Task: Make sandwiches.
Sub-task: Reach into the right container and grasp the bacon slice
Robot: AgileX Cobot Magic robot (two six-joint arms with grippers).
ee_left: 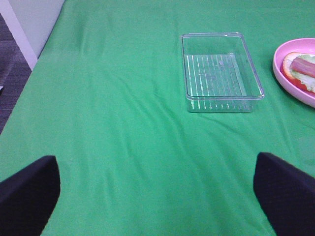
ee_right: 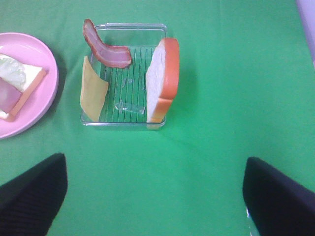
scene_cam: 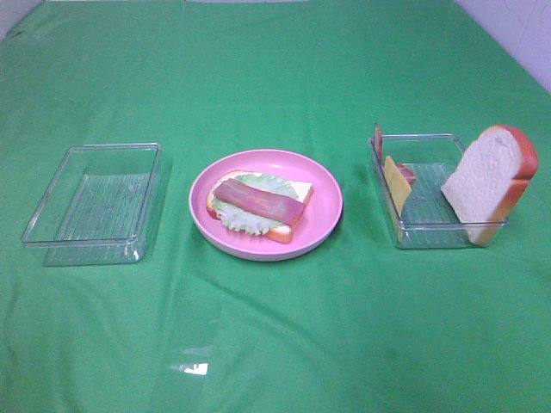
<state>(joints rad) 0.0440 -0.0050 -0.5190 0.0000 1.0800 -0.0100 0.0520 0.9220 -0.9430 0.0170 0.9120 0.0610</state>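
Opening nearest the robot, left gripper (ee_left: pixel 155 158): jaws spread wide, nothing between them, only green cloth (scene_cam: pixel 275 327) under the gap.
Right gripper (ee_right: pixel 153 158): same story, fingers wide apart and holding nothing, hanging short of the right-hand tray.
Cloth: covers the whole table and is lightly creased. A small bright glint (scene_cam: pixel 194 368) sits on it towards the near edge.
Left tray (scene_cam: pixel 90 252): clear plastic, ribbed floor in plain sight, well apart from the left gripper.
Pink plate (scene_cam: pixel 327 206): dead centre, between the two trays and touching neither.
Sandwich (scene_cam: pixel 263 208): there it is, on the plate and open-faced. One bread slice (scene_cam: pixel 301 191) lies flat, with lettuce (scene_cam: pixel 241 219) on it and a bacon strip (scene_cam: pixel 258 200) laid across the top.
Right tray (scene_cam: pixel 439 234): clear plastic, with loose pieces inside.
Cheese slice (scene_cam: pixel 397 182): yellow, propped on edge against the tray wall nearest the plate.
Spare bacon strip (ee_right: pixel 106 49): runs from the far corner rim on the plate side down into the tray, just behind the cheese.
Spare bread slice (scene_cam: pixel 491 181): stands on edge at the tray's outer end, leaning, its crusted top rising well over the rim.
Far corners: a pale surface (scene_cam: pixel 525 34) shows beyond the cloth.
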